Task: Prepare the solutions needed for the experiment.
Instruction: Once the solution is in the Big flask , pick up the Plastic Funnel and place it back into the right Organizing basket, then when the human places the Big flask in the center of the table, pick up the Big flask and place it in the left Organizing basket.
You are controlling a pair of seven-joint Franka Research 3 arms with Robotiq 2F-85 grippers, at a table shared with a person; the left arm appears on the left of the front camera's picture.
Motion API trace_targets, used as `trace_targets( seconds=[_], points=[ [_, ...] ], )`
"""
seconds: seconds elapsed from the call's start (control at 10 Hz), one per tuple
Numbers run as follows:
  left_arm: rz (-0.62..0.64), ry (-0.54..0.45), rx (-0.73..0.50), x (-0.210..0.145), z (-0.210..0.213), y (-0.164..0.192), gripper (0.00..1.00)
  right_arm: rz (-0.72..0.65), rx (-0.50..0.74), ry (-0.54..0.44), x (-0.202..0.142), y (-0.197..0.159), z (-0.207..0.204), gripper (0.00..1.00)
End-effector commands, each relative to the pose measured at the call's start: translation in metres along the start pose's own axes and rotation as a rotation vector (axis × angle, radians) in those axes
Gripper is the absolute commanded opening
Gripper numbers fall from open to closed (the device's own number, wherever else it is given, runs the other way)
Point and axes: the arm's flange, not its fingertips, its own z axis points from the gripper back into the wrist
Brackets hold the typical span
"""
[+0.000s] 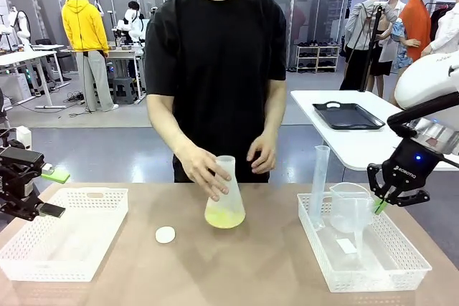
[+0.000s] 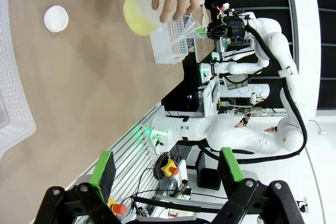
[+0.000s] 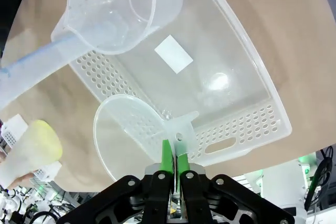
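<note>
**Brown table, funnel pinched**

Right gripper [image 1: 380, 204] is clamped on the tab of a clear funnel [image 3: 128, 135] at the lower-right basket [image 1: 380, 277]. Left gripper [image 1: 51, 193] gapes empty at frame left. At centre, a person's hand [image 1: 204, 170] tilts a flask [image 1: 226, 177] holding the yellow solution [image 1: 224, 216].

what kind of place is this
Probably a robotics lab staged as a chemistry bench: a person's hand holds a flask of yellow liquid, a cylinder and beaker stand in a basket, and the right gripper pinches a funnel.
</note>
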Motion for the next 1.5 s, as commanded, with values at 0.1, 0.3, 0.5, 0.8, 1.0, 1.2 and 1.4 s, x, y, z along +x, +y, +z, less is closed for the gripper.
trace_targets(
  seconds=[0.1,0.3,0.5,0.8,1.0,1.2,1.4],
  points=[
    [-0.009,-0.008,-0.024,0.0012,-0.0006,-0.0033,1.0,-0.051,-0.028,-0.011,-0.0038,0.0117,-0.003,0.03],
    [-0.009,-0.008,-0.024,0.0012,-0.0006,-0.0033,1.0,-0.069,-0.034,-0.015,-0.0083,0.0125,-0.0017,0.2],
    [-0.009,-0.008,-0.024,0.0012,-0.0006,-0.0033,1.0,-0.073,-0.035,-0.019,-0.0096,0.0148,-0.0025,0.38],
    [-0.009,-0.008,-0.024,0.0012,-0.0006,-0.0033,1.0,-0.045,-0.014,0.0,-0.0063,0.0101,-0.0041,0.45],
    [-0.009,-0.008,-0.024,0.0012,-0.0006,-0.0033,1.0,-0.045,-0.014,0.0,-0.0063,0.0101,-0.0041,0.45],
    [-0.009,-0.008,-0.024,0.0012,-0.0006,-0.0033,1.0,-0.045,-0.014,0.0,-0.0063,0.0101,-0.0041,0.45],
    [-0.009,-0.008,-0.024,0.0012,-0.0006,-0.0033,1.0,-0.045,-0.014,0.0,-0.0063,0.0101,-0.0041,0.45]
  ],
)
